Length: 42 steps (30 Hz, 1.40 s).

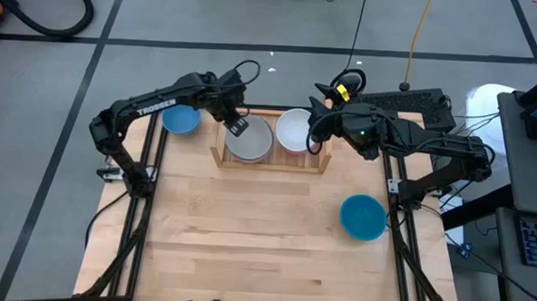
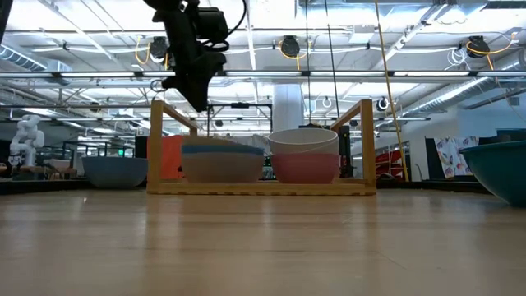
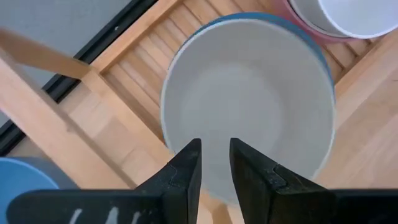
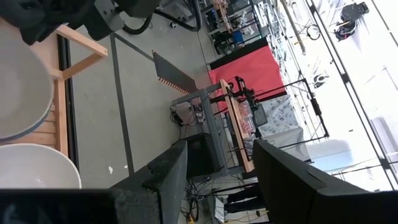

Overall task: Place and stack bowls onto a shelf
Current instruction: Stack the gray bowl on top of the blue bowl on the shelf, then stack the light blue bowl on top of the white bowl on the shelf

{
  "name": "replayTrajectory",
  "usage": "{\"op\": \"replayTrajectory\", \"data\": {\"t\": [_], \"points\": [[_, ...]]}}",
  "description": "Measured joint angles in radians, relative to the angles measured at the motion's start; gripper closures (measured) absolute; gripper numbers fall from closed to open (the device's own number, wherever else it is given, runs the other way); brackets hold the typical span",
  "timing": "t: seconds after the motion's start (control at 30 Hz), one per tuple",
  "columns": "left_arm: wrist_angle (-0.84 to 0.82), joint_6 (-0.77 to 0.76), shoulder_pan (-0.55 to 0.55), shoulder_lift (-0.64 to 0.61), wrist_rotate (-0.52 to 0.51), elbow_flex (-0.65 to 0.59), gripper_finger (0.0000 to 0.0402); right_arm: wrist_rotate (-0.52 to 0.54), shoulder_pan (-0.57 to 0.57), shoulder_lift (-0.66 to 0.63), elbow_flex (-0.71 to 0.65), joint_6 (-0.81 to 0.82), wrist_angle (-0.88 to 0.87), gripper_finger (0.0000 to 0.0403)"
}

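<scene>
The light-wood shelf stands at the table's far middle. On its left half a grey-beige bowl sits nested in a blue one. On its right half a white bowl sits nested in a pink one. My left gripper hovers over the left rim of the grey-beige bowl, its fingers a narrow gap apart and empty; it also shows in the high view and the low view. My right gripper is open and empty high above the table, at the shelf's right end.
A blue bowl rests on the table left of the shelf. A teal-blue bowl rests near the table's right edge. The shelf's upright side boards stand on either side of the stacks. Bare wood lies toward the near edge.
</scene>
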Motion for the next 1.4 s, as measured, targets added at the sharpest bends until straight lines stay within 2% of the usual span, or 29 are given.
{"op": "replayTrajectory", "data": {"t": [0.23, 0.33, 0.47, 0.6, 0.7, 0.77, 0.87, 1.03, 1.17, 1.4], "points": [[0.036, 0.003, -0.018, -0.001, 0.003, 0.000, 0.0314, 0.006, 0.000, 0.000, 0.000, -0.006, -0.018, 0.0227], [0.026, 0.003, -0.026, -0.018, 0.026, 0.000, 0.0314, 0.062, 0.000, -0.004, 0.000, -0.033, -0.048, 0.0227], [0.019, 0.020, -0.059, -0.052, 0.082, 0.000, 0.0314, 0.121, 0.000, -0.025, -0.001, -0.036, -0.147, 0.0227], [0.018, 0.055, -0.114, -0.102, 0.086, 0.000, 0.0314, 0.129, 0.001, -0.059, -0.001, 0.065, -0.281, 0.0227], [0.000, 0.069, -0.150, -0.147, 0.048, 0.000, 0.0314, 0.129, 0.008, -0.088, -0.001, 0.163, -0.361, 0.0227], [-0.035, 0.055, -0.170, -0.177, -0.027, 0.000, 0.0314, 0.129, 0.014, -0.103, -0.001, 0.216, -0.389, 0.0227], [-0.131, -0.049, -0.179, -0.222, -0.148, 0.000, 0.0314, 0.127, 0.031, -0.123, 0.000, 0.265, -0.402, 0.0227], [-0.334, -0.321, -0.157, -0.278, -0.316, 0.000, 0.0314, 0.127, 0.054, -0.138, 0.000, 0.274, -0.402, 0.0227], [-0.421, -0.505, -0.113, -0.293, -0.338, 0.000, 0.0314, 0.126, 0.060, -0.137, 0.000, 0.270, -0.401, 0.0227], [-0.445, -0.665, 0.030, -0.289, -0.343, 0.000, 0.0314, 0.126, 0.060, -0.137, 0.000, 0.268, -0.401, 0.0227]]}}
